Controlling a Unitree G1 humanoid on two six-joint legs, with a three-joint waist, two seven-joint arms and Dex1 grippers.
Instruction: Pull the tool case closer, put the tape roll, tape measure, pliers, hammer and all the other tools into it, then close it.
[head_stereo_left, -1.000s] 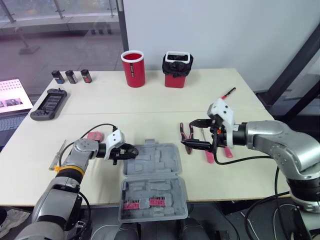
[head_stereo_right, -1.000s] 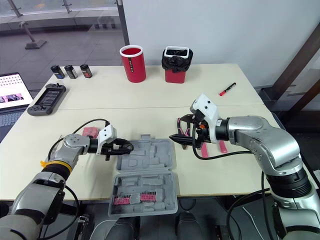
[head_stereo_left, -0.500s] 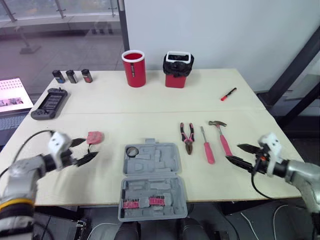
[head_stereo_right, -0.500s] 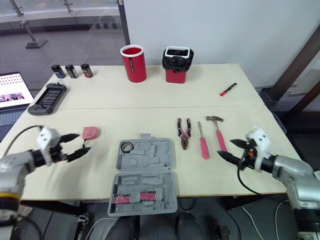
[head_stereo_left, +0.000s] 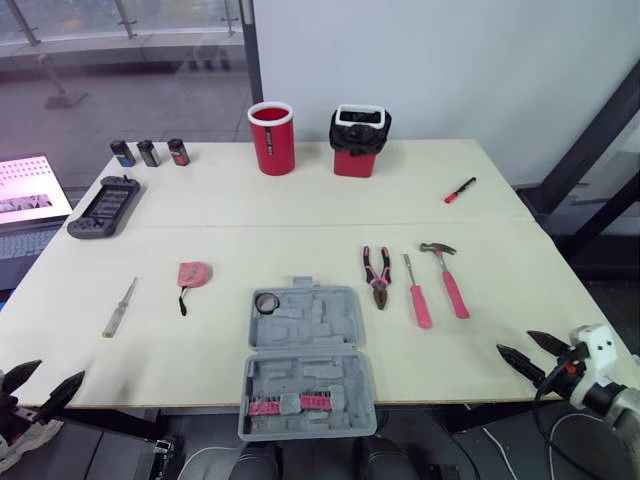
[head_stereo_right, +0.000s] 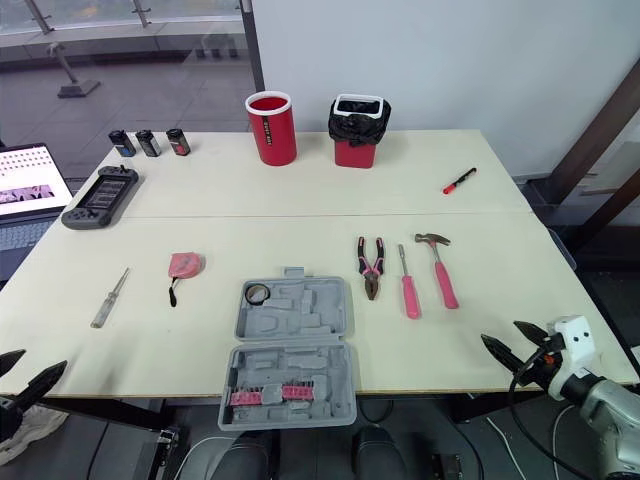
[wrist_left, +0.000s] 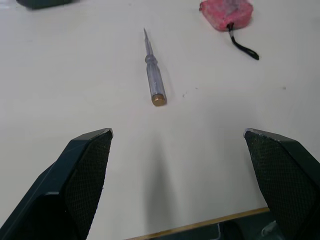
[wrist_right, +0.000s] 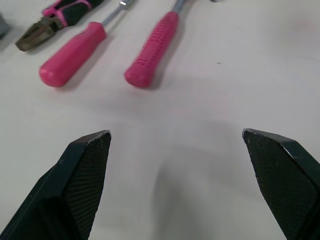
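The grey tool case lies open near the table's front edge, with the tape roll in its far left corner. To its left lie the pink tape measure and a slim clear screwdriver. On its right, side by side, are the pliers, a pink screwdriver and the pink-handled hammer. My left gripper is open and empty at the front left edge, facing the slim screwdriver. My right gripper is open and empty at the front right, short of the hammer handle.
At the back stand a red cup and a red bin with a black bag. A red marker lies back right. A dark handheld console, three small dark cylinders and a laptop are at the left.
Both arms have drawn back from the middle of the table to its front corners. The pliers now lie free on the table and the tape roll rests in the case.
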